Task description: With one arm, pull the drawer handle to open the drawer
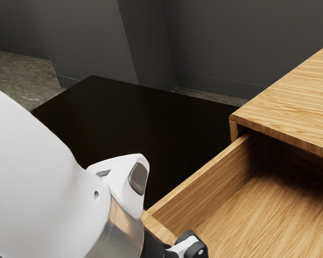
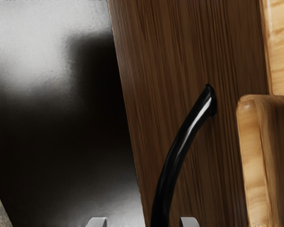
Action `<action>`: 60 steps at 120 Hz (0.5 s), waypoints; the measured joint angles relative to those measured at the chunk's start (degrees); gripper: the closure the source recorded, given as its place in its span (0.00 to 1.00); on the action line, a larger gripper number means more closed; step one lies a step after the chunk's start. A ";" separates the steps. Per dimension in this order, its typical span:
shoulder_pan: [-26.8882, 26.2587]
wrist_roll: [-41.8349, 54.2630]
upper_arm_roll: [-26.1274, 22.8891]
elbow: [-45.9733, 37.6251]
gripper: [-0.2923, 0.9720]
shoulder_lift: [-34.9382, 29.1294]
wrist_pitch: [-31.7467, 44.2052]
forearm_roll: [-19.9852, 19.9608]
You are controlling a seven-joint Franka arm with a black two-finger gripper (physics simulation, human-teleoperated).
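The wooden drawer (image 1: 200, 181) stands pulled well out of the cabinet (image 1: 293, 107), its bare inside showing in the exterior view. In the wrist view the drawer's front panel (image 2: 180, 71) carries a curved black handle (image 2: 184, 137). My gripper (image 2: 142, 222) is at the handle's near end. The handle passes between the two grey fingertips (image 2: 97, 221), closer to one than the other, with a visible gap on one side. The gripper is open around the handle. My white arm (image 1: 54, 204) covers the drawer's front in the exterior view.
A glossy black table (image 1: 134, 123) lies beside and below the drawer front. Dark grey walls (image 1: 215, 37) stand behind it. A stone-patterned floor (image 1: 21, 75) shows at the exterior view's left. The drawer's light wooden rim (image 2: 262, 156) runs next to the handle.
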 joint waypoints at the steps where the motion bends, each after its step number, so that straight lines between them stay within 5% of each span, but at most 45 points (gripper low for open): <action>1: -0.07 -0.03 0.02 -0.01 0.68 -0.06 -0.04 0.07; 26: -3.85 -0.74 5.89 0.26 0.67 -1.70 -1.97 2.28; 42: -6.29 -1.15 12.86 7.15 0.47 -1.55 -5.34 8.14; 60: -9.67 -1.61 15.55 32.55 0.35 24.94 -16.81 22.16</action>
